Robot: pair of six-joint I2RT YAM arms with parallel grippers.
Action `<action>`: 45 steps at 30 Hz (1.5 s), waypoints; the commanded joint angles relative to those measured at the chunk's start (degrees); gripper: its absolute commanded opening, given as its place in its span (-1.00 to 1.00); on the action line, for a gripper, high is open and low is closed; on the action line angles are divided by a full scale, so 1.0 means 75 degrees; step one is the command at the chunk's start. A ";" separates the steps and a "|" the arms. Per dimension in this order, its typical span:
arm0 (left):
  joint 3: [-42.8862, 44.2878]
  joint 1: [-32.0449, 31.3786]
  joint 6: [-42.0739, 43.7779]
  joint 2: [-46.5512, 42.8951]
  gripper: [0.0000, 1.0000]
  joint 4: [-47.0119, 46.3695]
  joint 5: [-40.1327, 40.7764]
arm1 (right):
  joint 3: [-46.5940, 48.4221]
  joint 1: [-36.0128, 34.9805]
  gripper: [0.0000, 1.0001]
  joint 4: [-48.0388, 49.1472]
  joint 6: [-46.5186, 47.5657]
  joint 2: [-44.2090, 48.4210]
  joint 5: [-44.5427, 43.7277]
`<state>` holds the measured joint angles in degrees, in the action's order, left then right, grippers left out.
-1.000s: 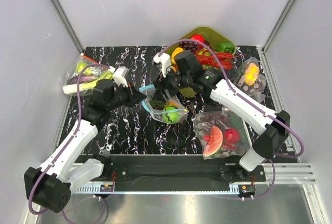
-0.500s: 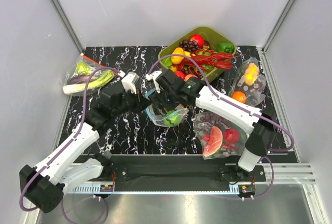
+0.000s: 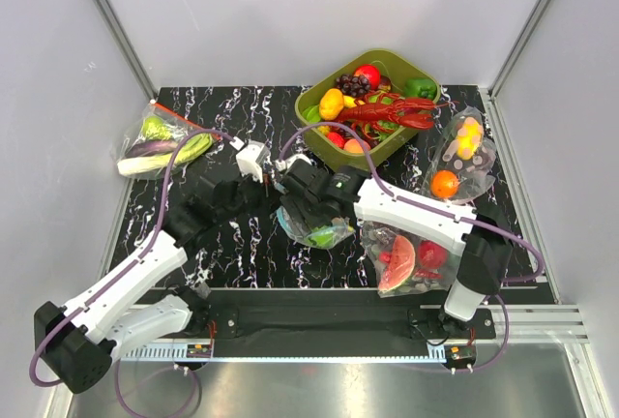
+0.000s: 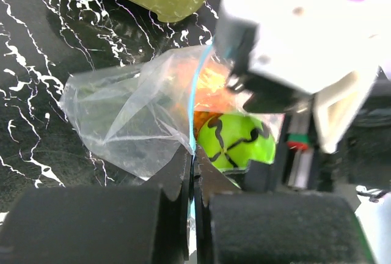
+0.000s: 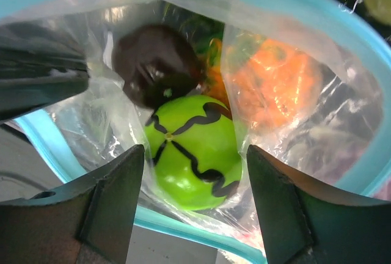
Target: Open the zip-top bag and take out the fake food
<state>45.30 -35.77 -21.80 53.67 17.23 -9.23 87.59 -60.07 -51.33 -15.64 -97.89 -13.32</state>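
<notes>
The clear zip-top bag (image 3: pixel 311 231) lies mid-table with its teal zip strip (image 5: pixel 183 230) pulled into an open loop. My left gripper (image 4: pixel 194 157) is shut on that strip at the mouth's left edge. Inside lies the fake food: a green ball (image 5: pixel 192 154) with black lines, a dark purple round fruit (image 5: pixel 156 62) and an orange pineapple (image 5: pixel 275 80) behind a fold of plastic. My right gripper (image 5: pixel 194 148) is open at the mouth. Its fingers (image 5: pixel 113 197) stand on either side of the green ball without touching it. From above, the right gripper (image 3: pixel 314 213) covers the bag's mouth.
An olive tray (image 3: pixel 387 53) with a red lobster (image 3: pixel 387 113) and other fruit sits at the back. A bag of green vegetables (image 3: pixel 160 142) lies far left. A bag with a watermelon slice (image 3: pixel 398 261) and another bag (image 3: pixel 464 142) lie on the right.
My right gripper has swung from beside the tray down into the bag's mouth. The left gripper, still on the zip strip, has shifted right, and the bag has moved slightly nearer.
</notes>
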 commanded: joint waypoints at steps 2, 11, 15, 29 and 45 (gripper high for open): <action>0.0066 -0.0094 0.0165 -0.0171 -1.00 -0.0224 0.0329 | -0.0253 -0.0379 0.50 -0.0210 -0.0924 0.0149 -0.0345; 0.0042 -0.0164 0.0153 -0.0312 -1.00 -0.0177 0.0352 | -0.1340 -0.0791 0.66 0.0842 -0.1887 0.0336 -0.0742; -0.0005 -0.0188 0.0130 -0.0254 -1.00 -0.0153 0.0399 | -0.1928 -0.0861 0.67 0.1907 -0.1981 0.0477 -0.1433; -0.0696 -0.0199 -0.0316 0.0636 -1.00 -0.0294 0.1418 | -0.3592 -0.0850 0.82 0.5072 -0.0998 0.0677 -0.2056; -0.0731 -0.0188 -0.0339 0.1223 -1.00 -0.0317 0.1349 | -0.3288 -0.0803 0.81 0.5227 -0.0540 0.0982 -0.2360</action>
<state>40.32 -37.15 -24.03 62.85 17.47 0.10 60.80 -66.22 -14.22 -20.88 -91.07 -27.99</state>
